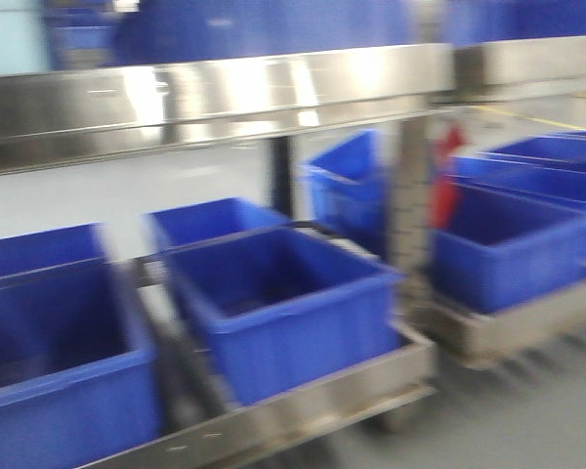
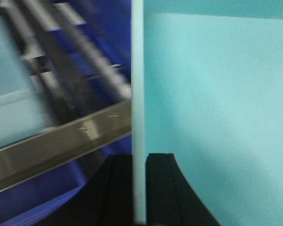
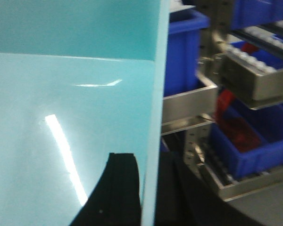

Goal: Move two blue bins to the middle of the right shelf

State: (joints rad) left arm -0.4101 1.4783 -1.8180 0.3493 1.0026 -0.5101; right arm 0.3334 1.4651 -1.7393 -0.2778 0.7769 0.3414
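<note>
The left gripper (image 2: 139,160) and right gripper (image 3: 148,162) are clamped on pale turquoise bin (image 2: 217,94) walls.
Each pair of jaws pinches a thin upright wall, seen only by the wrists; one bin or two, unclear. The front view alone shows four dark blue bins (image 1: 283,322) on the left shelf (image 1: 303,405), more on the right shelf (image 1: 508,330).

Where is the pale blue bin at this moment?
The pale blue bin is held by its walls: the left pincer clamps one in the left wrist view, the right pincer the other, with the steel shelf of dark blue bins beyond.
</note>
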